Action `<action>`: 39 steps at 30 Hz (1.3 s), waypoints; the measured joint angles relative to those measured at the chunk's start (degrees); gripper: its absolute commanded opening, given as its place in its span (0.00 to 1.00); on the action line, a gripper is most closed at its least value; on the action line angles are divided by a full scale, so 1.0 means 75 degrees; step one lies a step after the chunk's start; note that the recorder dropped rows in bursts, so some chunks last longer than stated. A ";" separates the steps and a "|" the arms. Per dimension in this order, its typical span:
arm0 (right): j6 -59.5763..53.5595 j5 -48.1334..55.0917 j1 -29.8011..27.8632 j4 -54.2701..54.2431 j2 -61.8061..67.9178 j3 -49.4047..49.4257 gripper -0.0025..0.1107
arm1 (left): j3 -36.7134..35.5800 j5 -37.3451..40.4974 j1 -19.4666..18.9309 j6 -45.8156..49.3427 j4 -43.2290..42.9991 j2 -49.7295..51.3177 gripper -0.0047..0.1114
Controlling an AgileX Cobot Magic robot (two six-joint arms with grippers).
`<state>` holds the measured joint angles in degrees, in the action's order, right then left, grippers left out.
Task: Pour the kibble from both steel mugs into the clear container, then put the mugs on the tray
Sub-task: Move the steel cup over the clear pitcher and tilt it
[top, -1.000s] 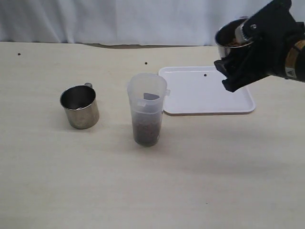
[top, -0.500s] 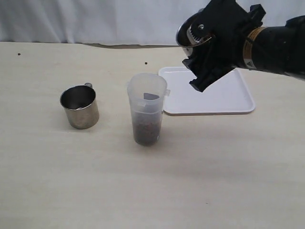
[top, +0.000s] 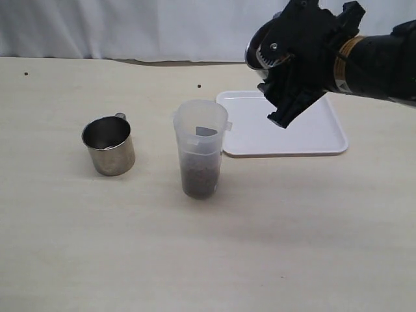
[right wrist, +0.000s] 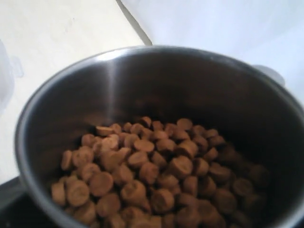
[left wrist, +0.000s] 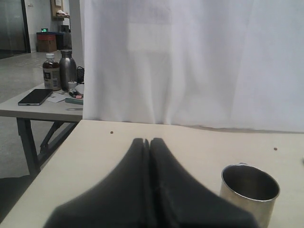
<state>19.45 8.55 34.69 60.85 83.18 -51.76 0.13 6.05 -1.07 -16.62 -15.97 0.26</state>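
R gripper [top: 276, 57] is clamping a short shiny stainless-steel mug [top: 256, 56], jaws spread wide round it, and holding it up in the air. In ext. view it's showing over the left part of the flat white rectangular plastic tray [top: 315, 133], up and to the right of the tall translucent frosted plastic container [top: 200, 130]. R wrist cam is looking straight into that mug: small round dark-brown kibble pellets [right wrist: 152, 171] are lying heaped in the bottom. More kibble is filling the lower part of the container, which is standing upright on the beige table [top: 292, 227] near the tray's left edge; touching or not, can't tell. The 2nd steel mug [top: 108, 144] is sitting upright left of the container, well apart, handle facing the back. L gripper [left wrist: 148, 141] is hanging well above the table w/ fingers pressed together, nothing between them, 2nd mug showing ahead and off to one side. A stray dark pellet [top: 198, 86] is lying on the table behind the container.
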 measured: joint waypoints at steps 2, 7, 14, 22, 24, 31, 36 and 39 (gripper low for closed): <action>-0.0227 0.0015 0.0047 0.0040 0.0000 -0.0085 0.07 | 0.0000 0.0000 0.0000 0.0000 0.0000 0.0000 0.04; -0.0946 0.0518 0.0652 0.0138 0.0105 -0.0148 0.07 | 0.0000 0.0000 0.0000 0.0000 0.0000 0.0000 0.04; -0.1614 0.1028 0.1001 0.0138 0.0683 -0.0645 0.07 | 0.0000 0.0000 0.0000 0.0000 0.0000 0.0000 0.04; -0.1877 0.1195 0.1055 0.0138 0.1000 -0.0741 0.07 | 0.0000 0.0000 0.0000 0.0000 0.0000 0.0000 0.04; -0.2066 0.1195 0.1055 0.0138 0.1013 -0.0741 0.07 | 0.0000 0.0000 0.0000 0.0000 0.0000 0.0000 0.04; -0.2593 0.1195 0.1055 0.0138 0.1013 -0.0741 0.07 | 0.0000 0.0000 0.0000 0.0000 0.0000 0.0000 0.04; -0.2874 0.1195 0.1055 0.0138 0.1013 -0.0741 0.07 | 0.0000 0.0000 0.0000 0.0000 0.0000 0.0000 0.04; -0.2992 0.1195 0.1055 0.0138 0.1013 -0.0741 0.07 | 0.0000 0.0000 0.0000 0.0000 0.0000 0.0000 0.04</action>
<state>-2.99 17.51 42.60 61.89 90.78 -57.32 0.13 6.05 -1.07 -16.62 -15.97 0.26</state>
